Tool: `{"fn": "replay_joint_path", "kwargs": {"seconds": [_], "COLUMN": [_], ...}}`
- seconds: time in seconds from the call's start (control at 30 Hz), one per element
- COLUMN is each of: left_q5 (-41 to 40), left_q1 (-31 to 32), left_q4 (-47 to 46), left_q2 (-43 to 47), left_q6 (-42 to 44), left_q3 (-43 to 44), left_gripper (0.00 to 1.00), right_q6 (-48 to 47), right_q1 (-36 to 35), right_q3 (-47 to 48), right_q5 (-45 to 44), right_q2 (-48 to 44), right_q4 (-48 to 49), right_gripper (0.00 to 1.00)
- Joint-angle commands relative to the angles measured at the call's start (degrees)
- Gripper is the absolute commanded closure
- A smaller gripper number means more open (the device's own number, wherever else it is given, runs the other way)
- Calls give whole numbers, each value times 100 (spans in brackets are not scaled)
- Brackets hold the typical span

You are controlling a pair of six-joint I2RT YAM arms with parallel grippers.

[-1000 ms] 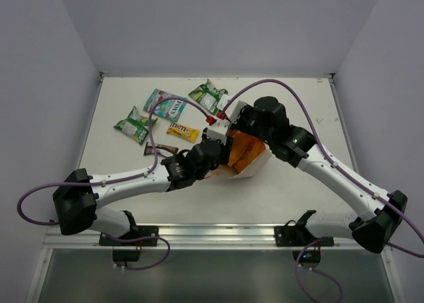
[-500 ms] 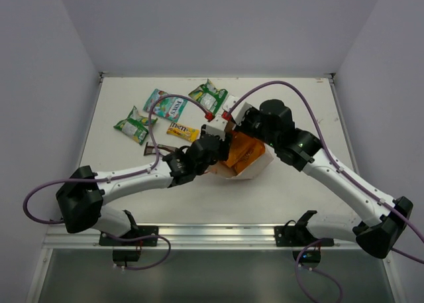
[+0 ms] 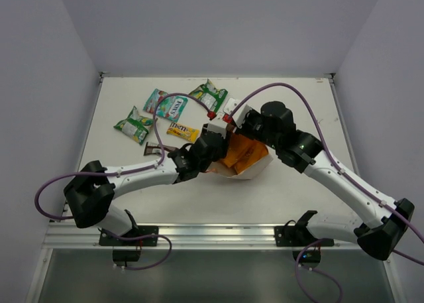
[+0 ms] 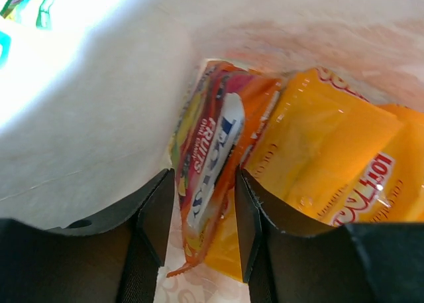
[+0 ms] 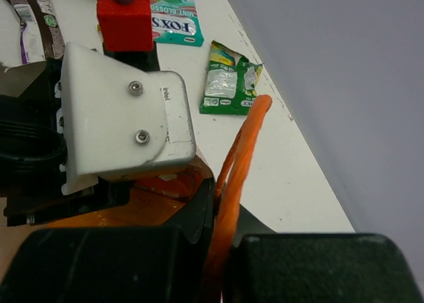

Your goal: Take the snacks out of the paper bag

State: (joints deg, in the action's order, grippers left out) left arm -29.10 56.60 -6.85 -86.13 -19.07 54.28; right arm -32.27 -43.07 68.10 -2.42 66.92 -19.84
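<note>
Paper bag (image 3: 257, 166) lies mid-surface (image 3: 301, 107), its mouth held open by the right hand (image 5: 222, 246) pinched on its string handle (image 5: 244, 144). The left hand (image 4: 201, 183) is inside, fingers apart either side of the candy pouch (image 4: 211, 144), apparently to pull it out

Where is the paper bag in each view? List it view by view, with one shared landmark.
Top external: paper bag lies near picture centre.
Left wrist: its pale inner wall fills the upper left.
Right wrist: only its orange string handles, lower centre.
Shared landmark: the left gripper, inside the bag's mouth.
</note>
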Motion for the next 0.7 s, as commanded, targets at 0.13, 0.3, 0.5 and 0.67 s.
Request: {"fn": "replay_joint_path", "kwargs": {"seconds": [0.13,0.3,0.5,0.67], "left_q5": [-228,-166,184,554], "left_q1": [-228,-246,-246,-246], "left_q4": [-387,-545,-695,-389], "left_q2": [-185,-194,-37,991], "left_q6": [-158,-106,43,228], "left_q3": [241,206,188,337], "left_gripper": [59,73,100,100], "right_q6": [54,81,98,115], "right_q1": [-26,-26,-17,210], "right_q3": [81,20,-68,-252], "right_q5": [162,198,145,-66], "right_q2": [-434,-434,-372,-363], "right_q4": [797,858,876,955], "right_gripper": [100,100,100,100]}}
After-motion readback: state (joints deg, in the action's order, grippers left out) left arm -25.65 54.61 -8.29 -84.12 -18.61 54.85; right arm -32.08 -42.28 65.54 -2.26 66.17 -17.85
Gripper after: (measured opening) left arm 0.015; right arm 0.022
